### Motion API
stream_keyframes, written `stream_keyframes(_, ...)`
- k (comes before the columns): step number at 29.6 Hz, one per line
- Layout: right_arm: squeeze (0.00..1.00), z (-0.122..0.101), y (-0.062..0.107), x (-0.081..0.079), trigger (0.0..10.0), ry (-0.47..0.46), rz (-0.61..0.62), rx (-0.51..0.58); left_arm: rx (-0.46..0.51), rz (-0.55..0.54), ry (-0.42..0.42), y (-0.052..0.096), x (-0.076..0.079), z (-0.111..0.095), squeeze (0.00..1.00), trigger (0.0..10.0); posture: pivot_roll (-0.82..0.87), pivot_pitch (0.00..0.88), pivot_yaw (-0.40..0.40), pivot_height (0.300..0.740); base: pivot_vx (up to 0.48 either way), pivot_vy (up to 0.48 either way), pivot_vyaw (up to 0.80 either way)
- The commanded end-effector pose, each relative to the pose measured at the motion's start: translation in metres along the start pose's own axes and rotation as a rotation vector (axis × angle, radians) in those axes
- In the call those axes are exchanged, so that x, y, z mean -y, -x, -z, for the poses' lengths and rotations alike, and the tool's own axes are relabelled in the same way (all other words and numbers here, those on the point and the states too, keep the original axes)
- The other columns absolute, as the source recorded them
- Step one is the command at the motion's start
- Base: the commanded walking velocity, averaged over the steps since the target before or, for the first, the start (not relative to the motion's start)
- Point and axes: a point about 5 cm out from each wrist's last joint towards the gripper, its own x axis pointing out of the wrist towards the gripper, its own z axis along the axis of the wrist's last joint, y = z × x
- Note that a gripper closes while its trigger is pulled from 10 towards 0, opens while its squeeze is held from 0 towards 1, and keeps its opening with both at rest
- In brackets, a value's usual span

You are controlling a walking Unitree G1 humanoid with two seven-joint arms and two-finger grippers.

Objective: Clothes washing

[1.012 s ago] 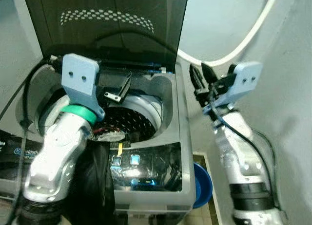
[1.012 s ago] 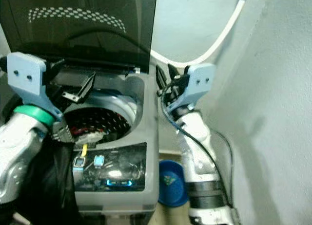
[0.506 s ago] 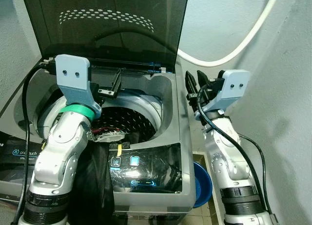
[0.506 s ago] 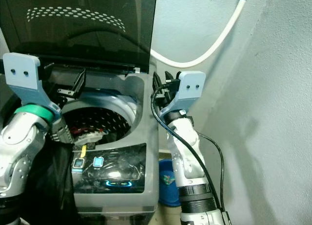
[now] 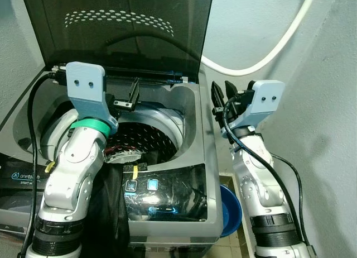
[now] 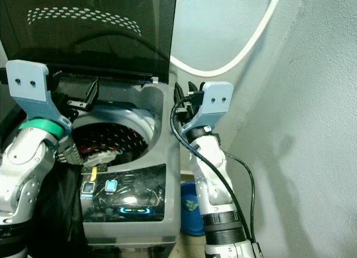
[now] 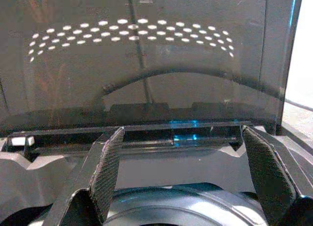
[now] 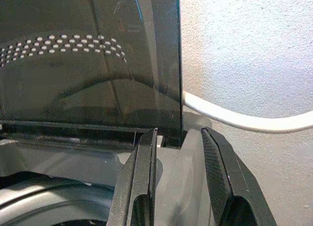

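- Reading this as the loading step: you have both arms raised over the open washing machine [image 5: 189,174], and neither is carrying anything.
- Nearest you, below the left gripper [image 5: 134,96], a dark garment [image 5: 111,208] hangs over the machine's front edge beside the lit control panel [image 5: 167,191]; treat it as the clothing still to go in.
- Your left gripper hovers above the drum [image 5: 150,138] with its fingers [image 7: 105,172] spread wide and nothing between them. Some cloth with a red patch already lies in the drum beneath it.
- Your right gripper [image 5: 222,97] is held up off the machine's right rear corner, fingers [image 8: 215,177] a narrow gap apart and empty, pointing toward the edge of the raised lid [image 5: 122,29].
- Your next move probably calls for lowering the left gripper toward you onto the draped garment, pinching it, and lifting it over the rim into the drum.
- Beyond both grippers the tinted lid stands upright; a white hose [image 5: 262,54] curves across the pale wall [image 5: 329,129] behind.
- Under the right arm, a blue basin [image 5: 228,210] sits on the floor in the tight gap between machine and wall, so keep that elbow clear.
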Motion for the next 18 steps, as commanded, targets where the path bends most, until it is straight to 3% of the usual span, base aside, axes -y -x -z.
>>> stream_keyframes(1, 0.00, 0.0043, 0.0027, 0.0017, 10.0, 0.009, 0.007, -0.012, -0.003, -0.004, -0.002, -0.0012, 0.0002, 0.0023, 0.00, 10.0, 0.16, 0.000, -0.014, 0.740, -0.330, 0.000, 0.00)
stream_keyframes(18, 0.00, 0.0055, 0.0033, 0.0026, 10.0, 0.018, 0.008, -0.016, 0.003, -0.005, -0.004, -0.0027, 0.0008, 0.0021, 0.00, 10.0, 0.16, 0.000, -0.011, 0.740, -0.331, 0.000, 0.00)
